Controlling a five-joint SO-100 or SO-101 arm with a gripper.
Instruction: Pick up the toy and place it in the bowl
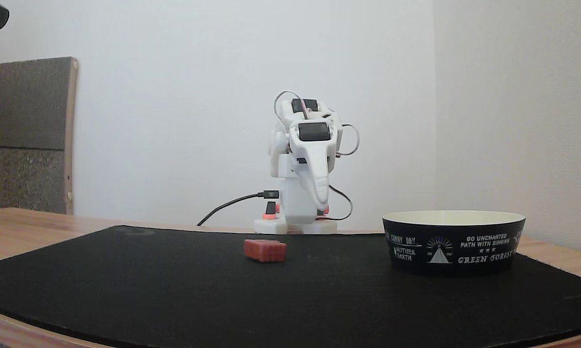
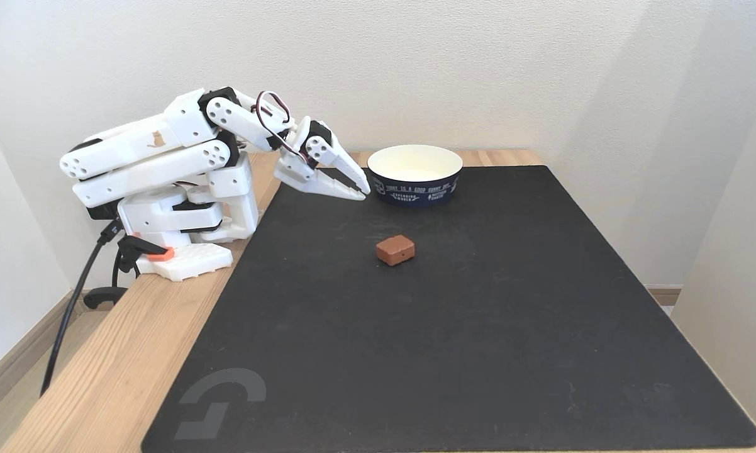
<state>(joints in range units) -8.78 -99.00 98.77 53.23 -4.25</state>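
Red and faintly grooved, the toy [image 2: 395, 250] lies alone on the black mat [image 2: 478, 352] — well apart from the bowl [image 2: 415, 182] at the mat's far edge. The white arm's hand [image 2: 360, 189] hangs clenched and empty just beside the bowl's rim, its arm folded back over the wooden tabletop [image 2: 101, 352].

This looks like a room in a home set up for hobby robotics. A wooden table [image 2: 120, 352] with a black desk mat [image 2: 453, 327] stands against plain pale walls [image 2: 478, 69], a baseboard [image 2: 13, 358] runs along the floor, and a wood-framed fabric panel [image 1: 27, 135] leans in a corner.
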